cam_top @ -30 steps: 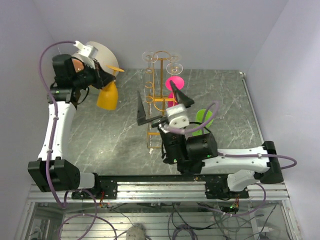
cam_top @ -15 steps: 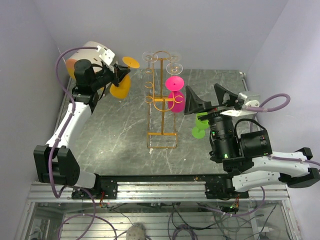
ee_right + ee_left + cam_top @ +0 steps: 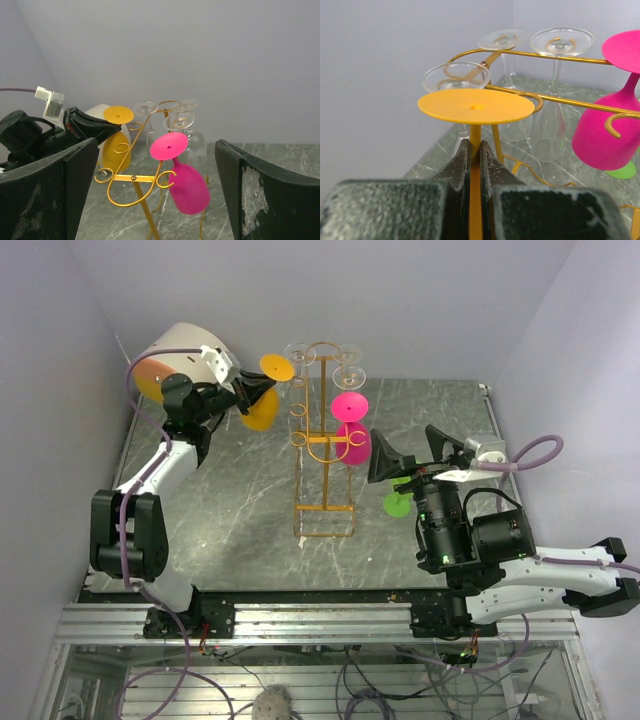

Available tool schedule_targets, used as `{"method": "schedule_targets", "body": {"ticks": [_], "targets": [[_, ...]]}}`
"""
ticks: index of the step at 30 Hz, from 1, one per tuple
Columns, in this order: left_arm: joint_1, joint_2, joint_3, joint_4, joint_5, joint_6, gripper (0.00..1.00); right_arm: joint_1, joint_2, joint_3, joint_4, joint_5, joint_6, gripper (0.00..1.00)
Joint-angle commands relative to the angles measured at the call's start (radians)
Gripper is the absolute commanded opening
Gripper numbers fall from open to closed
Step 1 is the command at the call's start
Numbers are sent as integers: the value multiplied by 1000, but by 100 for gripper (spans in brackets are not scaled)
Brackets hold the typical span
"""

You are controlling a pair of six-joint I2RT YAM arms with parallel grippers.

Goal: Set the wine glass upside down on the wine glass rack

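Wine glass [image 3: 476,106], orange, inverted: stem upright, foot up, clamped in left jaws; right jaws apart.

Overhead and both wrist cameras share the rack [image 3: 322,440].

No lettering, label, brand mark, number or sign can be read anywhere in these views, whether on the wine glass rack [image 3: 131,177], the orange wine glass [image 3: 476,106], the pink glass [image 3: 186,186] or the marbled table [image 3: 230,510].
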Motion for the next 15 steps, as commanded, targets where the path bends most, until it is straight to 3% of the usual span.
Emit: {"method": "schedule_targets", "body": {"ticks": [1,15], "targets": [[2,28,3,253,83,-75,7,-2,-34,-7,22,34,27,100],[2,85,7,446,152,-212,7,-2,-66,-23,-20,33,58,100]]}}
